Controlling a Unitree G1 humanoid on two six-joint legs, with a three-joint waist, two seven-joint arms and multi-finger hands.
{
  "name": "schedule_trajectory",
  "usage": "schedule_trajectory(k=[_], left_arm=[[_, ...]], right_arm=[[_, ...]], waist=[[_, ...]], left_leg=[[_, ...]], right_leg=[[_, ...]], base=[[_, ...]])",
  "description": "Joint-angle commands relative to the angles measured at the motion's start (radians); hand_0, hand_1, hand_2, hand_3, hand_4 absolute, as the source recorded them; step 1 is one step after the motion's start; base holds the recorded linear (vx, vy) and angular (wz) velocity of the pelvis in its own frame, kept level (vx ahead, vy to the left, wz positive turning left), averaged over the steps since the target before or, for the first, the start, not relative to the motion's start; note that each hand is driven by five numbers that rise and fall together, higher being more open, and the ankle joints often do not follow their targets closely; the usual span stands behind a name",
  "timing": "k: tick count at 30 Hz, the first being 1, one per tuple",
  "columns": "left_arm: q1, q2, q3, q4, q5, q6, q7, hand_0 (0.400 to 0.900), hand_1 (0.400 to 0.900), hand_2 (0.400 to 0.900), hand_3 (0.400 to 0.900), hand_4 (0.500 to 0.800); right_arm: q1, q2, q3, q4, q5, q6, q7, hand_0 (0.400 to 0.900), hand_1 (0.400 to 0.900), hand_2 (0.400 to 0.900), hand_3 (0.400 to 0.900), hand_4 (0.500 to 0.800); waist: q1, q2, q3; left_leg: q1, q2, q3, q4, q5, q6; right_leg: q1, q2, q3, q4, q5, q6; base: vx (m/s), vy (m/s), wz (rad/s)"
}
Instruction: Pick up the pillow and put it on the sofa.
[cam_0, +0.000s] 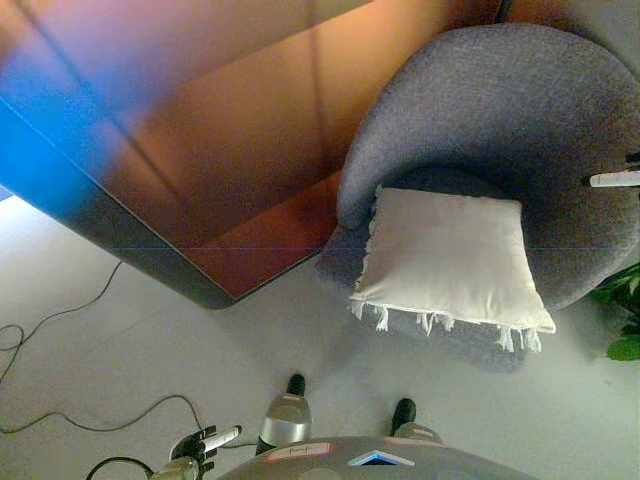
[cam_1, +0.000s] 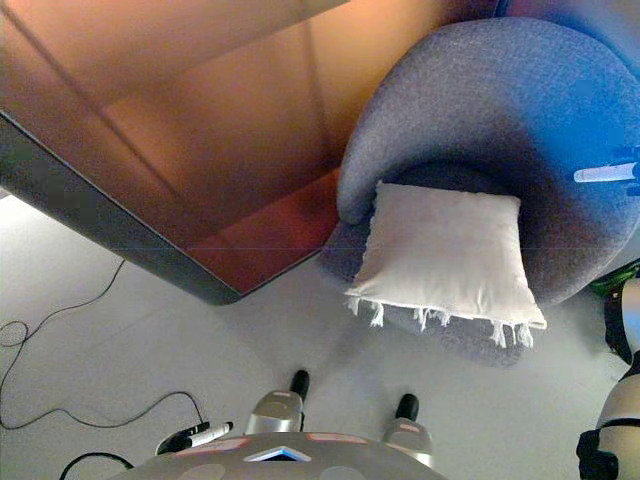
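Note:
A white pillow (cam_0: 450, 258) with a fringed front edge lies flat on the seat of a round grey sofa chair (cam_0: 500, 100), its fringe hanging over the seat's front. My left hand (cam_0: 205, 442) hangs low at the lower left, far from the pillow, with relaxed fingers and nothing in it. Of my right hand only a straight white-tipped finger (cam_0: 612, 179) shows at the right edge, over the sofa's right arm and apart from the pillow; it also shows in the right eye view (cam_1: 606, 173).
A large brown wooden panel (cam_0: 220, 130) with a grey edge stands to the left of the sofa. A green plant (cam_0: 625, 320) is at the right edge. Thin cables (cam_0: 60, 320) lie on the grey floor at the left.

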Motion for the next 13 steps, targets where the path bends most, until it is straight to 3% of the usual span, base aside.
schedule_trajectory(k=[1, 6, 9, 13], left_arm=[[0.021, 0.121, -0.045, 0.042, -0.009, -0.009, 0.006, 0.900, 0.900, 0.900, 0.900, 0.800], [-0.004, 0.118, -0.042, 0.034, -0.009, -0.005, -0.001, 0.900, 0.900, 0.900, 0.900, 0.800], [-0.024, 0.111, -0.040, 0.028, -0.017, -0.005, 0.000, 0.900, 0.900, 0.900, 0.900, 0.800], [-0.073, 0.096, -0.047, 0.039, -0.049, -0.004, -0.001, 0.900, 0.900, 0.900, 0.900, 0.800]], right_arm=[[-0.083, -0.107, 0.065, -0.068, 0.017, -0.057, -0.046, 0.900, 0.900, 0.900, 0.900, 0.800], [0.139, -0.047, -0.079, -0.148, 0.080, -0.145, -0.027, 0.900, 0.900, 0.900, 0.900, 0.800], [0.404, 0.076, -0.227, -0.228, 0.154, -0.214, -0.065, 0.900, 0.900, 0.900, 0.900, 0.800], [0.675, 0.307, -0.329, -0.202, 0.142, -0.279, -0.166, 0.900, 0.900, 0.900, 0.900, 0.800]], waist=[[-0.005, -0.088, -0.059], [-0.033, -0.097, -0.058], [-0.060, -0.100, -0.061], [-0.100, -0.101, -0.060]], left_leg=[[0.037, 0.084, 0.008, 0.073, 0.188, -0.037], [0.043, 0.070, 0.030, 0.093, 0.171, -0.032], [0.054, 0.058, 0.051, 0.095, 0.146, -0.020], [0.080, 0.040, 0.087, 0.097, 0.106, -0.004]], right_leg=[[-0.003, -0.016, 0.010, 0.053, -0.048, -0.037], [0.004, -0.013, 0.025, 0.052, -0.048, -0.037], [0.011, -0.012, 0.043, 0.047, -0.042, -0.033], [0.022, -0.013, 0.072, 0.038, -0.031, -0.025]], base=[[0.00, -0.005, -0.16], [-0.03, 0.028, -0.15], [-0.06, 0.071, -0.19], [-0.08, 0.063, -0.19]])
